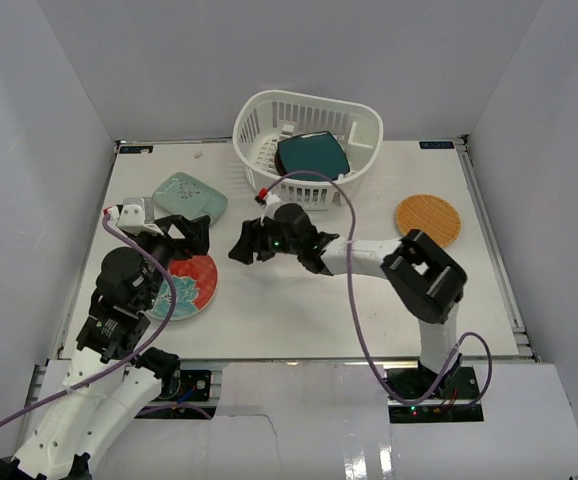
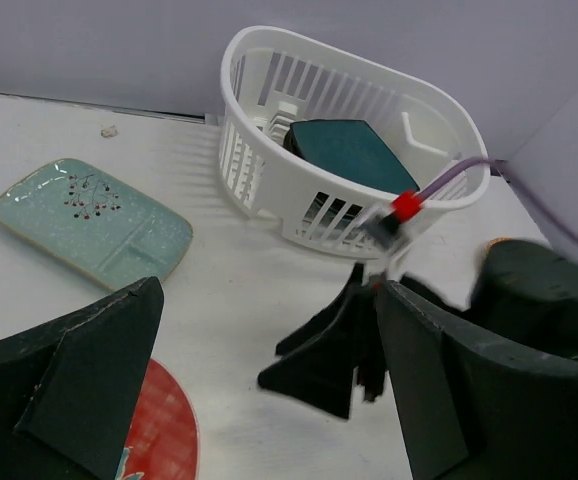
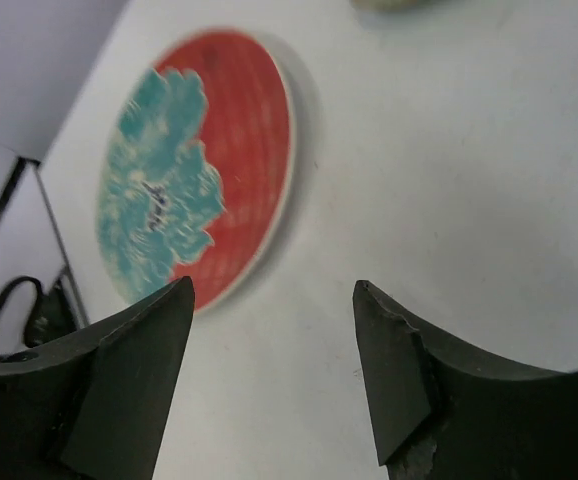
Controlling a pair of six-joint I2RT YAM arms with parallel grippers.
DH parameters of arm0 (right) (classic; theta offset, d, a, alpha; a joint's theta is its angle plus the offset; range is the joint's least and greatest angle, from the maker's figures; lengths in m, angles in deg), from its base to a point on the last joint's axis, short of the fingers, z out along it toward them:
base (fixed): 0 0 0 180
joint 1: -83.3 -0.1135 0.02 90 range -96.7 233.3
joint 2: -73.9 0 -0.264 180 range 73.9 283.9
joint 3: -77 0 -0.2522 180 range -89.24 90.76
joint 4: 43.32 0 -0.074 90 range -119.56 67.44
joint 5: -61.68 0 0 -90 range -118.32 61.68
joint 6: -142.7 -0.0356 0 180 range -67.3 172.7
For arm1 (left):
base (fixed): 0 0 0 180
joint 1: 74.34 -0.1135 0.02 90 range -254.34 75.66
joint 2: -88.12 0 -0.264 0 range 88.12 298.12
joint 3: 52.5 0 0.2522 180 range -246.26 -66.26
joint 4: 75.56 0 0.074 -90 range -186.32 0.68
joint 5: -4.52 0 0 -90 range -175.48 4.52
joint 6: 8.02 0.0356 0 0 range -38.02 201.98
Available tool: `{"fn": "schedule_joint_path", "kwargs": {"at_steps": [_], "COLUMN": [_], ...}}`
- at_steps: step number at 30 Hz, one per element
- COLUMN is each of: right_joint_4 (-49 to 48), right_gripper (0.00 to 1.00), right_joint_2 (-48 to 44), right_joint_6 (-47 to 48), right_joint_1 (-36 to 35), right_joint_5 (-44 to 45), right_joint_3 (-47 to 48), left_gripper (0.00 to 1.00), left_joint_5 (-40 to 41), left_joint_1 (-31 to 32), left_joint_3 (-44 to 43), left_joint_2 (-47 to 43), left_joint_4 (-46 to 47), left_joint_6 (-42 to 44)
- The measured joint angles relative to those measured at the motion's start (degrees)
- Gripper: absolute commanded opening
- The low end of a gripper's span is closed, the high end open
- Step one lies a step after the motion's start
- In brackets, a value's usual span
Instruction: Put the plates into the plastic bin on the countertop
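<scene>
Over the white worktop (image 1: 299, 310) my right claw (image 3: 274, 300) hangs released and empty, jaws spread toward the red plate (image 3: 199, 165) just ahead, presumably to take its rim for the bin (image 1: 364, 150).

White bin (image 1: 364, 135); dk teal plate (image 1: 312, 153); red/teal floral plate (image 1: 194, 280); mint plate (image 1: 189, 197); orange plate (image 1: 428, 220)

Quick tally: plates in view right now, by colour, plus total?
pale mint rectangular plate: 1
red-and-teal round plate: 1
orange woven-look plate: 1
dark teal square plate, lying in the white bin: 1
Total: 4 plates visible. I cannot tell whether others lie beneath the teal one.
</scene>
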Motion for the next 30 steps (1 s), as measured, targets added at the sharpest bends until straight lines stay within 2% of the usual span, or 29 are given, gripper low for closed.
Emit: {"fn": "schedule_joint_path", "kwargs": {"at_steps": [4,10,12,13,14,16,18,20,25,28,30], "right_joint_4": [0.46,-5.29,-7.15,-7.19,-6.64,-6.19,-6.78,-8.74,-8.26,-2.34,0.94], "right_gripper": [0.72,0.59,0.50,0.37,0.30,0.08,0.08,0.08,0.08,0.08,0.08], "right_joint_2": [12.37,22.38,25.24,25.94,26.47,27.34,27.39,25.29,10.75,-1.46,-8.07], "right_joint_6": [-5.07,-13.79,-15.87,-16.50,-16.70,-17.64,-20.96,-21.51,-19.02,-15.34,-13.70], "right_joint_1": [-2.91,-5.33,-5.99,-6.25,-6.56,-6.73,-6.64,-6.43,-3.82,2.49,8.68], "right_joint_5": [-1.99,-5.05,-5.55,-5.53,-5.18,-5.29,-5.46,-5.92,-7.48,-9.64,-10.69], "right_joint_3": [2.78,12.07,14.99,15.74,16.50,16.92,16.72,14.16,-3.87,-12.26,-13.62], "left_gripper": [0.98,0.98,0.98,0.98,0.98,0.98,0.98,0.98,0.98,0.98,0.98], "left_joint_5": [0.66,0.81,0.81,0.81,0.81,0.81,0.81,0.81,0.79,0.79,0.81], "left_joint_1": [-0.15,-0.26,-0.28,-0.31,-0.31,-0.31,-0.31,-0.31,-0.33,-0.33,-0.35], "left_joint_3": [0.13,0.72,0.72,0.72,0.72,0.72,0.72,0.72,0.72,0.72,0.72], "left_joint_2": [0.15,0.26,0.24,0.20,0.15,0.04,-0.13,-0.33,-0.61,-0.90,-1.27], "left_joint_4": [0.28,0.33,0.35,0.35,0.35,0.35,0.35,0.37,0.37,0.37,0.39], "left_joint_6": [-0.07,-0.02,0.00,0.00,0.00,0.02,0.02,0.02,0.04,0.02,0.02]}}
